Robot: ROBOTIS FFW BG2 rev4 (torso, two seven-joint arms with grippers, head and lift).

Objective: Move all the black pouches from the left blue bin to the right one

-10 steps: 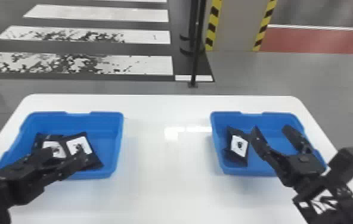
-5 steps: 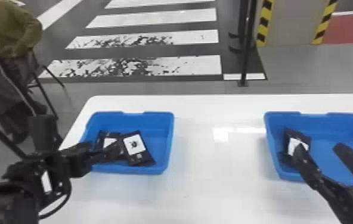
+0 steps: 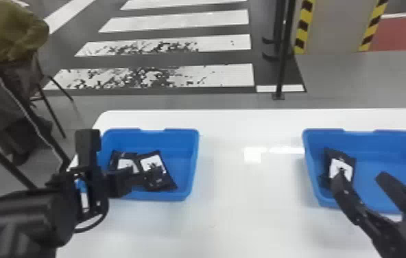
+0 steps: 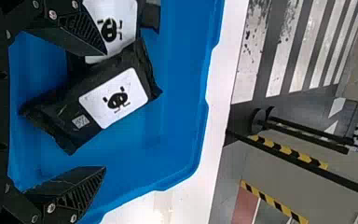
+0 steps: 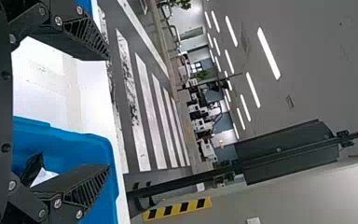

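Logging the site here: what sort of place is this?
Probably an indoor test or demo hall: zebra-crossing stripes on the floor, long ceiling lights, and yellow-black hazard striping.

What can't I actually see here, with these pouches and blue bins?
- Partly covered pouch in the left bin: left wrist view, behind the other pouch and one open jaw of the left gripper.
- Part of the pouch in the right bin: head view, behind one open jaw of the right gripper.
- Right bin's right side: head view, cut off by the edge.
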